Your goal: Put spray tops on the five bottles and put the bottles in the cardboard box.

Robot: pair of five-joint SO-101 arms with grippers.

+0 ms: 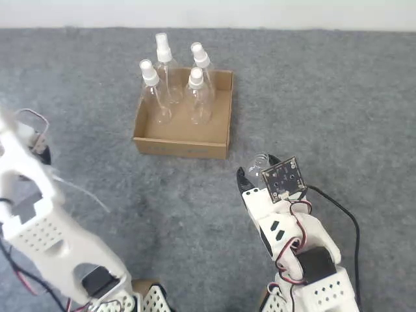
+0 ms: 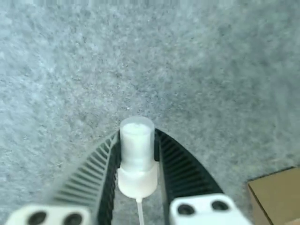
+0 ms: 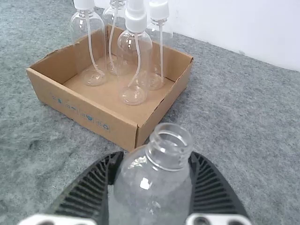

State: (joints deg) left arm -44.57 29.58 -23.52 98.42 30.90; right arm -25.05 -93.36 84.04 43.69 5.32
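left gripper (image 2: 136,137) pinching a loose spray top (image 2: 137,161), out over the grey carpet (image 2: 211,70) | right gripper (image 3: 157,158) clamped round the uncapped bottle (image 3: 154,187), near the cardboard box (image 3: 84,110), by its front corner | four topped bottles (image 3: 136,51) standing inside it

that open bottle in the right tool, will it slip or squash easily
The bottle looks empty and clear, so probably light. Its smooth round wall may slip in the right tool. It seems thin plastic, so a hard squeeze might dent it.
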